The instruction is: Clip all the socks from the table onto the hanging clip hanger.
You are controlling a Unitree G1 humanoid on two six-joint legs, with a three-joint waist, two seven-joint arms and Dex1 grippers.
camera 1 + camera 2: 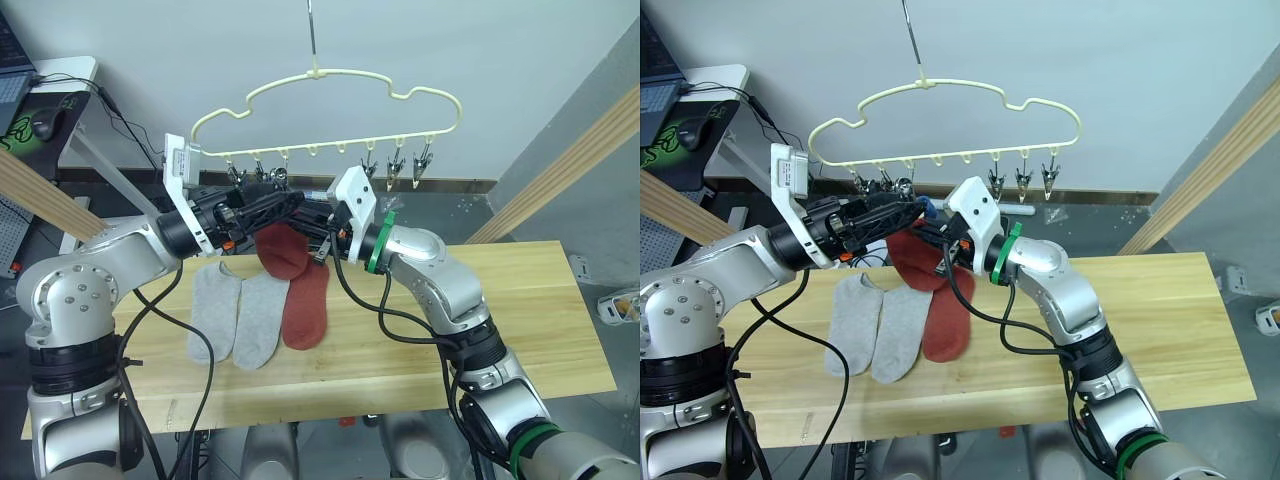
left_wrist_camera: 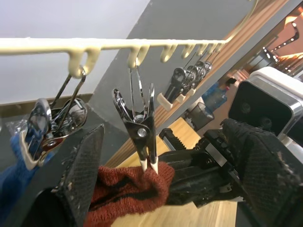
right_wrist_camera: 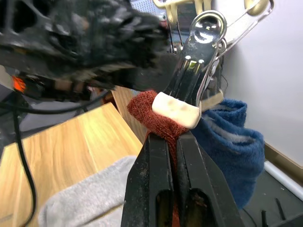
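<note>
We hold a red sock [image 1: 280, 250] up under the clip hanger [image 1: 330, 110], and a clip now bites its top edge. Our right jaws [image 3: 173, 156] are squeezed shut on the sock's cuff, with the fabric pinched between the two black fingers. Just above those jaws sits a silver clip [image 3: 189, 94] with a pale pad, and the pad touches the red cuff. We keep the cuff bunched and high, and that clip has already closed on it.

Our left jaws [image 2: 156, 175] stand wide open, one finger on each side of that same silver clip [image 2: 142, 137]. That clip's tips touch the sock's edge. The left jaws have let go of the clip, which has shut on the sock.

Both arms reach forward and up, and the two wrists meet close together just below the row of clips. A blue sock [image 3: 227, 142] already hangs just beside our right jaws.

Well below the jaws, on the worktop [image 1: 520, 310], lie two grey socks [image 1: 235, 315] and one more red sock [image 1: 307, 308], side by side and touching.
</note>
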